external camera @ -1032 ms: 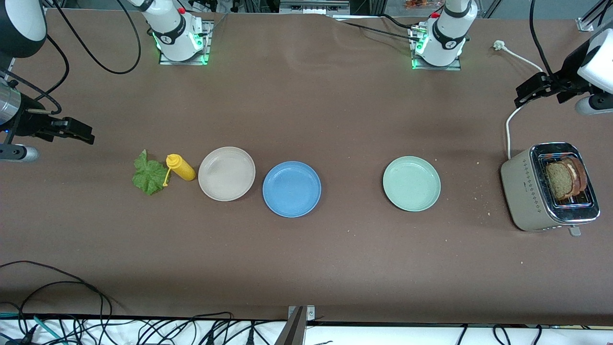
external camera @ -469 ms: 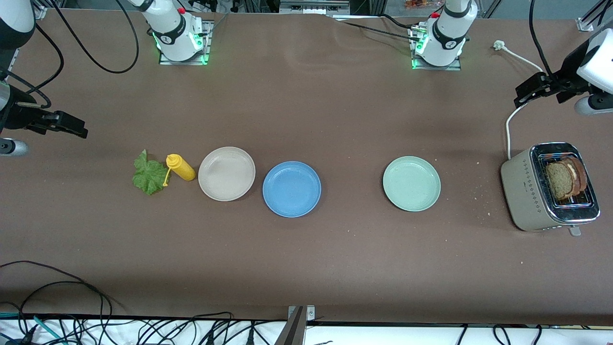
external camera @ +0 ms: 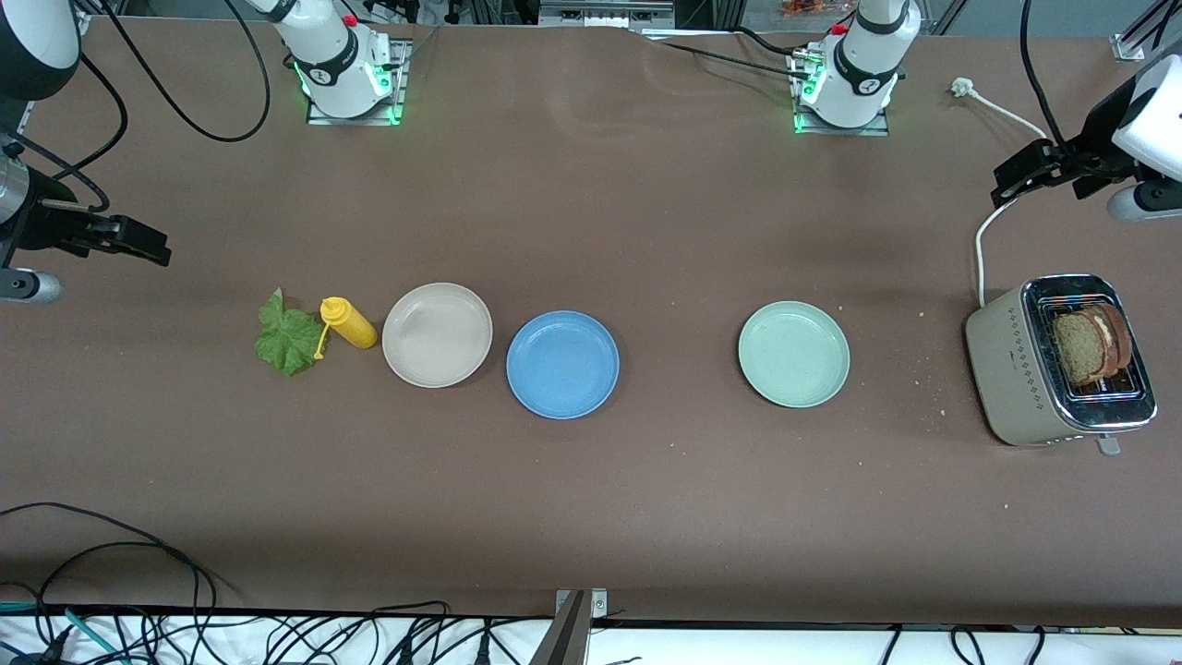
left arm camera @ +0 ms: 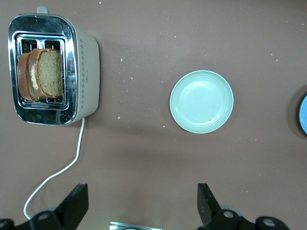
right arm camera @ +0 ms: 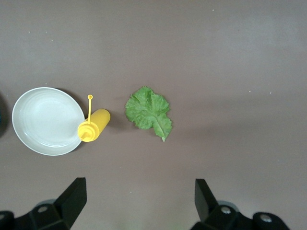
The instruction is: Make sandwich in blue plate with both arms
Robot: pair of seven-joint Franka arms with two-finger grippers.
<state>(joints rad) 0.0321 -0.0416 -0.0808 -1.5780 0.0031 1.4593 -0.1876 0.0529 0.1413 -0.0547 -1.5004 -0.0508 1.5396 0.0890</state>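
Blue plate: we see the blue plate (external camera: pixel 562 364) bare on the brown table (external camera: pixel 591 499), near the middle of the row of 3 plates; only a sliver of its rim shows in the left wrist view (left arm camera: pixel 304 114).
Beige plate: we find the beige plate (external camera: pixel 437 334) just beside the blue plate, at about its 10 o'clock in the front view, toward the right arm's end; it is bare too (right arm camera: pixel 47 120).
Green plate: the pale green plate (external camera: pixel 793 354) lies well apart from the blue plate, at its 3 o'clock in the front view, toward the left arm's end (left arm camera: pixel 201 101).
Bread: we count 2 brown bread slices (external camera: pixel 1091 344) standing upright in the slots of the toaster (external camera: pixel 1016 369), at the 3 o'clock side of the green plate (left arm camera: pixel 41 74).
Lettuce: the lettuce leaf (external camera: pixel 288 336) lies flat on the table at the right arm's end (right arm camera: pixel 149 112).
Mustard bottle: the yellow squeeze bottle (external camera: pixel 348 322) stands upright between the lettuce leaf and the beige plate, close to the plate's rim (right arm camera: pixel 94 125).
Left gripper: we see the left gripper (external camera: pixel 1016 177) up over the table near the toaster's white cord (external camera: pixel 981 249), its fingers (left arm camera: pixel 76 203) spread wide with nothing between them.
Right gripper: the right gripper (external camera: pixel 143 245) hangs over the table's right-arm end, at about 10 o'clock from the lettuce in the front view, fingers (right arm camera: pixel 74 195) apart and holding nothing.
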